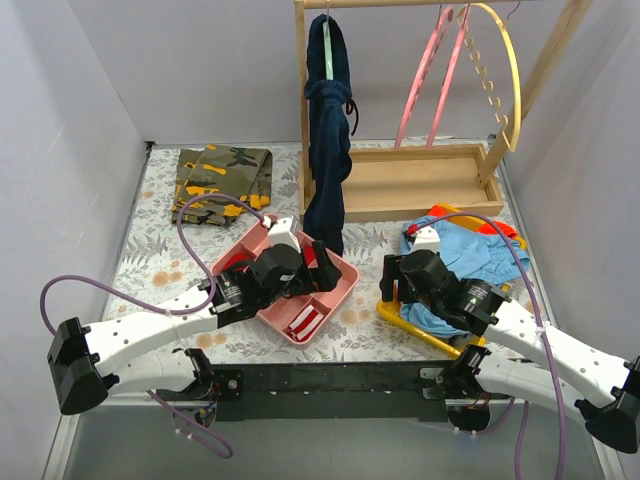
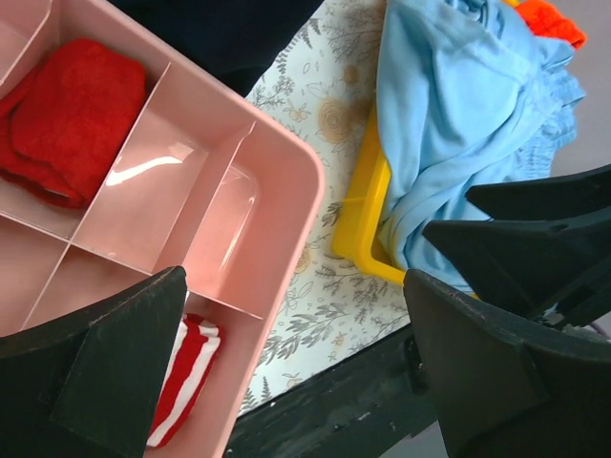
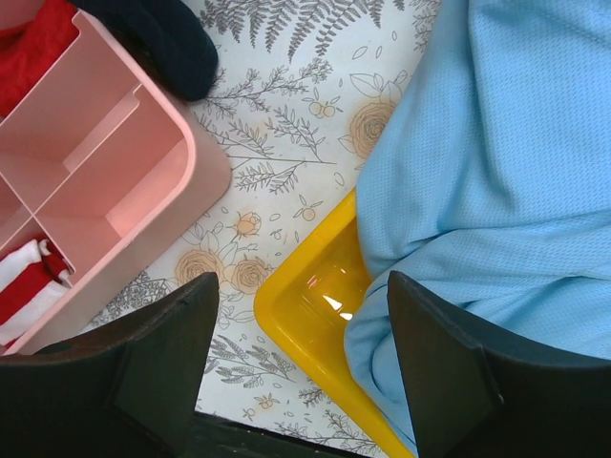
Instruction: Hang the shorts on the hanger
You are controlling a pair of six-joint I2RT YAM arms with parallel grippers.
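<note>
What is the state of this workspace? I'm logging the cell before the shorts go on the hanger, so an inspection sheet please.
Surface: table with floral cover, crowded.
Job's things: shorts bunched on a yellow tray; hanger bare, hung on the wooden rack.
Clutter: pink tray holding red cloth and striped cloth; camouflage garment; navy garment and pink hangers on the rack; orange-red shorts touching the blue pair.
Grippers: left gripper over the pink tray, right gripper over the yellow tray's corner; jaws open, empty.
Cables: purple cables arc above the table.
Surroundings: plain grey walls; nothing else seen.
</note>
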